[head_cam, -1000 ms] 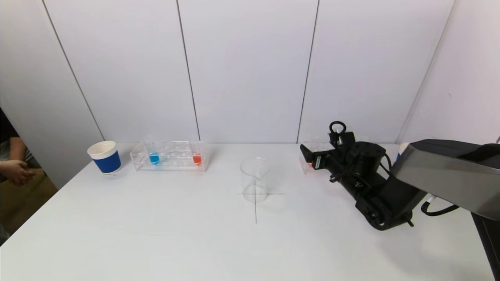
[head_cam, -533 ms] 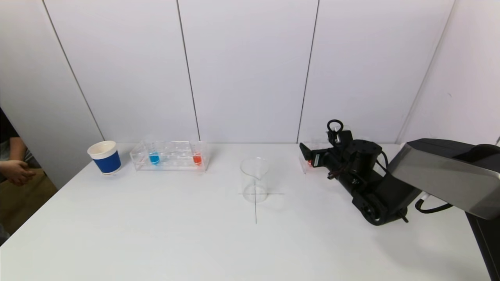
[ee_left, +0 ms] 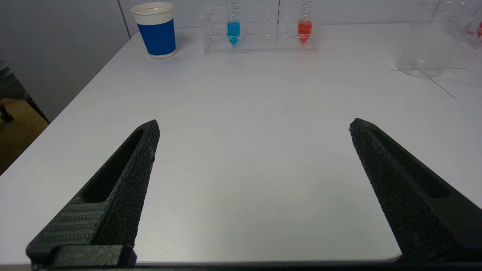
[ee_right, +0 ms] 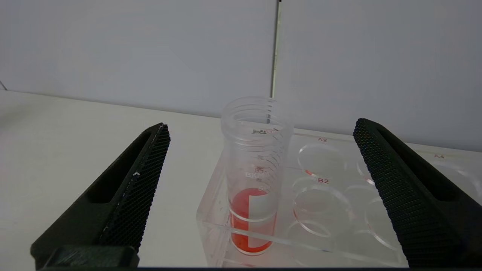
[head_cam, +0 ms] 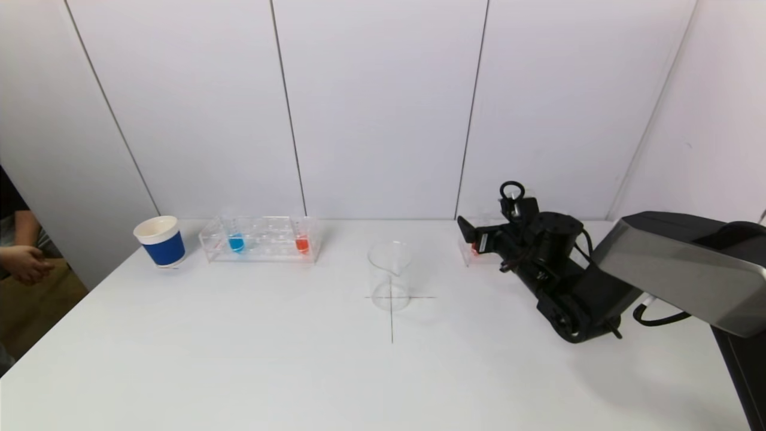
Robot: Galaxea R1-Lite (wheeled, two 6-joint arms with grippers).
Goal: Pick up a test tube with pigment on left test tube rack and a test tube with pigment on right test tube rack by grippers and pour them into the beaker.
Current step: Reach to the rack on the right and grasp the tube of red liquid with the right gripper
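Note:
The clear left rack (head_cam: 269,239) holds a tube with blue pigment (head_cam: 236,242) and a tube with red pigment (head_cam: 302,243). The empty glass beaker (head_cam: 390,275) stands on a cross mark at mid-table. My right gripper (head_cam: 473,234) hangs open in front of the right rack (head_cam: 470,254), hiding most of it. In the right wrist view the red-pigment tube (ee_right: 254,180) stands upright in the corner hole of that rack (ee_right: 376,180), between but apart from the open gripper (ee_right: 261,128) fingers. My left gripper (ee_left: 255,125) is open over bare table near the front edge, far from the left rack (ee_left: 263,35).
A blue paper cup (head_cam: 160,241) stands left of the left rack. A person's hand (head_cam: 24,263) shows beyond the table's left edge. A wall runs close behind both racks. The right arm's bulk (head_cam: 574,299) lies over the table's right side.
The right gripper has crept a little forward and leftward toward the right rack. The left rack, beaker and cup have not moved.

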